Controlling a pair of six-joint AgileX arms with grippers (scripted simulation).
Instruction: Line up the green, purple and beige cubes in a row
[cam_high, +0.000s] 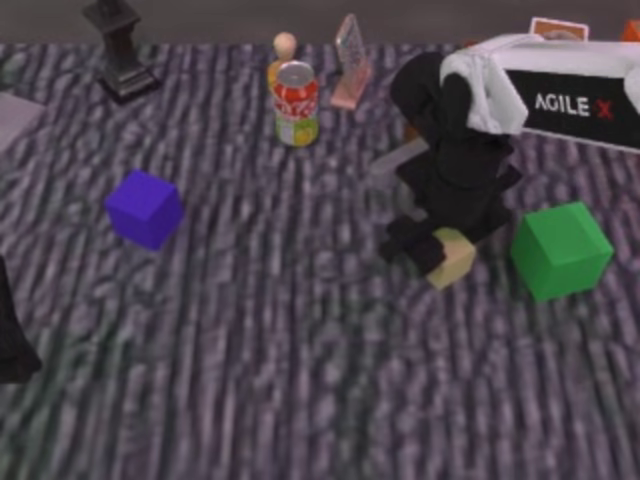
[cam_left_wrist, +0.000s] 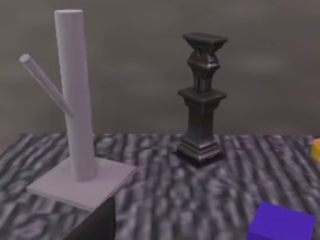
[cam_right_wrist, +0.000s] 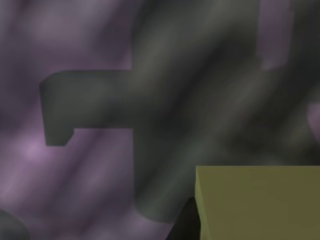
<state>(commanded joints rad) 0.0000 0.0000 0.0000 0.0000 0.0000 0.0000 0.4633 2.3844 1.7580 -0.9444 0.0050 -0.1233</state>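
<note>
While the left arm sits parked at the counter's (cam_high: 300, 400) left edge, the right gripper (cam_high: 432, 245) is down over the beige cube (cam_high: 455, 262), right of centre; whether its jaws grasp it I cannot tell. Just right of that sits the green cube (cam_high: 560, 250). Well apart, at left, lies the purple cube (cam_high: 145, 208).

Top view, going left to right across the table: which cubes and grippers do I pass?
Left arm parked at the left edge → purple cube → right end effector down at the beige cube → green cube.
</note>
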